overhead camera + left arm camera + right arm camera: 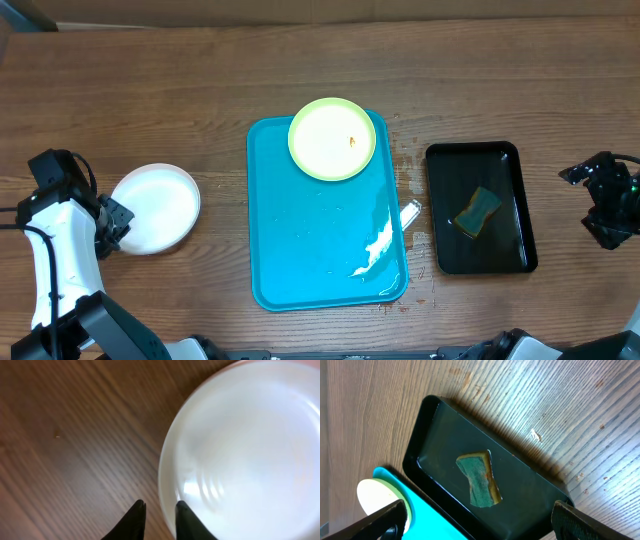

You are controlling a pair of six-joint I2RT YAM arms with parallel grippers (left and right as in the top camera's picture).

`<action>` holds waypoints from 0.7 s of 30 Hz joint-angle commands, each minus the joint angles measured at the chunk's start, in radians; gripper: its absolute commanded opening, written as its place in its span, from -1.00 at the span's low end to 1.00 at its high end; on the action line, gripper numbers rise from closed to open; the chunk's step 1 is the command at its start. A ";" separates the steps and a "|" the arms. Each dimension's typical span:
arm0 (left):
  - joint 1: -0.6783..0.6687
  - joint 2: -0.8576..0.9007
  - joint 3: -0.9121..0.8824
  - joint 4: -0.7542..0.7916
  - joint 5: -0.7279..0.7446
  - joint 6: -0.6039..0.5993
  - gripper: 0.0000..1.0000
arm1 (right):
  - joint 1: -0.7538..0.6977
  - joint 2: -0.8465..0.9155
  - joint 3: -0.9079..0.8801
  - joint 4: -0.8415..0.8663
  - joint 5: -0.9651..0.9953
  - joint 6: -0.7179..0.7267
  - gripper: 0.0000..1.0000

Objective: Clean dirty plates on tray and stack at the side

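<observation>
Both grippers' fingertips point(385, 517) show.

yellow-green plate point(332, 139) on blue tray point(310, 240)

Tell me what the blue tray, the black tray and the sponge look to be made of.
Blue tray: probably plastic, glossy; even bright colour, moulded rounded corners, and glare on its wet patch.
Black tray: likely plastic too, shiny; it mirrors light along its rim and floor.
Sponge: soft foam, with a matte, coarse green scrubbing face over a yellowish layer.
</observation>
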 commanded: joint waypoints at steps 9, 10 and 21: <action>-0.097 -0.018 0.301 -0.153 0.447 0.278 -0.17 | 0.031 -0.004 0.006 0.026 -0.150 -0.161 0.87; -0.135 -0.021 0.306 -0.154 0.465 0.309 -0.17 | 0.043 -0.004 0.006 0.034 -0.180 -0.197 0.87; -0.675 0.071 0.278 0.026 0.281 0.370 0.16 | 0.525 -0.004 0.006 0.120 -0.052 -0.248 0.72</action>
